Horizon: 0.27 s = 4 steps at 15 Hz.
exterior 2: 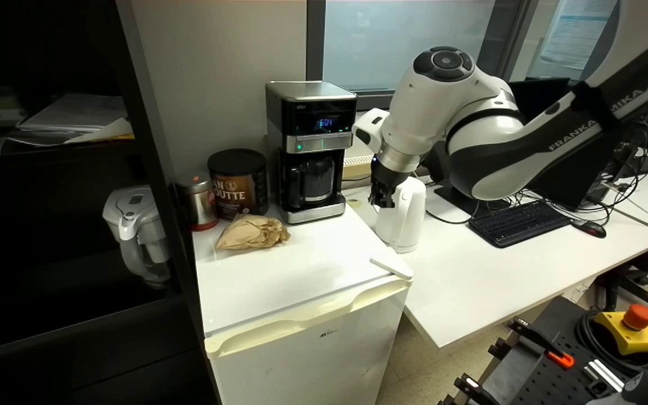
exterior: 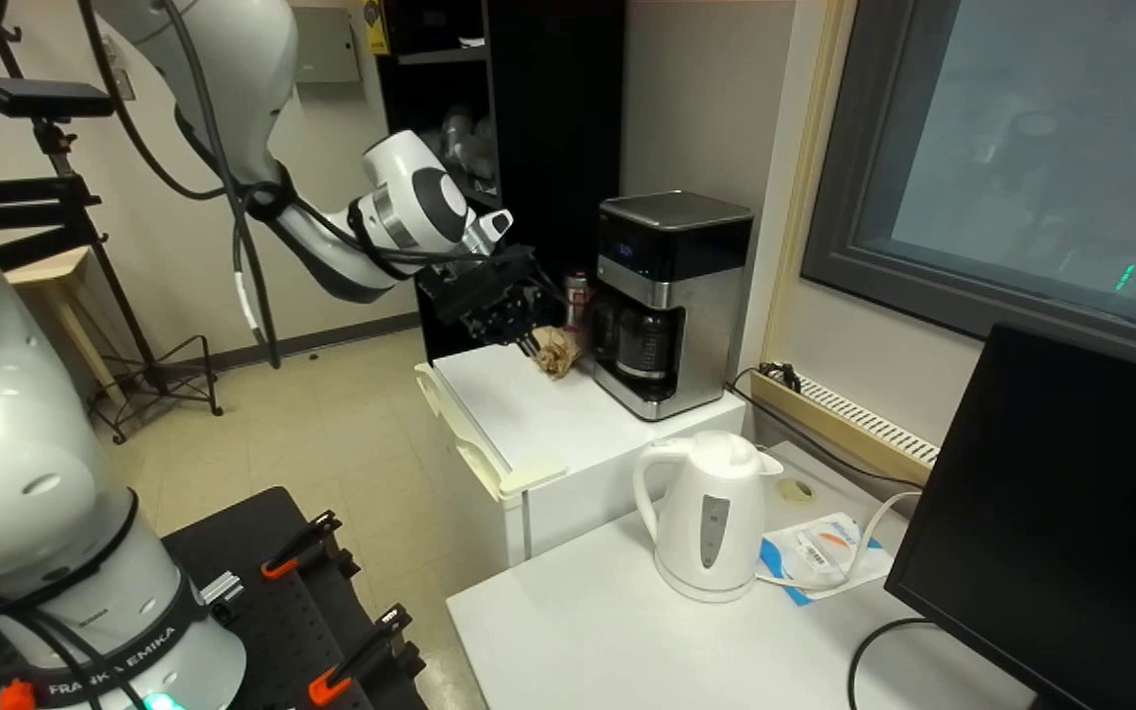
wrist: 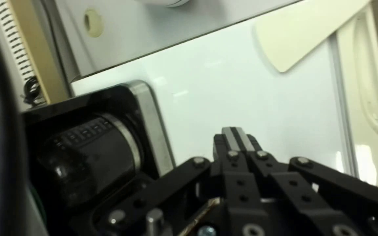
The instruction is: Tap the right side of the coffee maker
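The coffee maker (exterior: 711, 325) is a boxy black and silver machine standing upright on a white mini fridge (exterior: 529, 404). In an exterior view its lit front and dark carafe face the camera (exterior 2: 313, 143). In the wrist view its base and carafe fill the lower left (wrist: 151, 127). My gripper (exterior: 529, 345) is in the air above the fridge top, apart from the coffee maker. In an exterior view the gripper (exterior 2: 381, 201) appears right of the machine, overlapping the kettle. In the wrist view the two fingertips (wrist: 236, 132) are together, with nothing between them.
A white kettle (exterior: 716, 523) stands on the desk (exterior: 568, 631) beside the fridge. A brown paper bag (exterior 2: 253, 232), a coffee can (exterior 2: 238, 185) and a steel canister (exterior 2: 197, 199) sit beside the coffee maker. A black shelf (exterior 2: 149, 169) and a monitor (exterior: 1061, 523) flank the area.
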Available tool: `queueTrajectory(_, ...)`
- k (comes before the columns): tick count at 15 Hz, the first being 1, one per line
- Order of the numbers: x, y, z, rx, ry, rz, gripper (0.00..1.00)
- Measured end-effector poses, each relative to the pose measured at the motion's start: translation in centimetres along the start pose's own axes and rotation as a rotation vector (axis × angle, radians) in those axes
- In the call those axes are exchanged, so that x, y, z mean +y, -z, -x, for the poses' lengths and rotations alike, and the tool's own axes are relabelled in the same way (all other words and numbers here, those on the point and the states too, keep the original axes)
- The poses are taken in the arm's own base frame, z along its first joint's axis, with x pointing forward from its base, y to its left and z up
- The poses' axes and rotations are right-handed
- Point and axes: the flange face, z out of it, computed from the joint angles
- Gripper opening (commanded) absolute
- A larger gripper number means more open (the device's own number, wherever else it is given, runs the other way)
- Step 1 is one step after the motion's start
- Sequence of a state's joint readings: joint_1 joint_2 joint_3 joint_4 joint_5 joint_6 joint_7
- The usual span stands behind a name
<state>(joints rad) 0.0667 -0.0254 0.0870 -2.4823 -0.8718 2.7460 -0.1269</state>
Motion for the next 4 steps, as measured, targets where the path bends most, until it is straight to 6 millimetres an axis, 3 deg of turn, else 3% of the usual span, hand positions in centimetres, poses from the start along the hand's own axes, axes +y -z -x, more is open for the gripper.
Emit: queueTrajectory(4, -2.4, -0.7, 0.3, -0.040, -0.192, -0.170, 0.00)
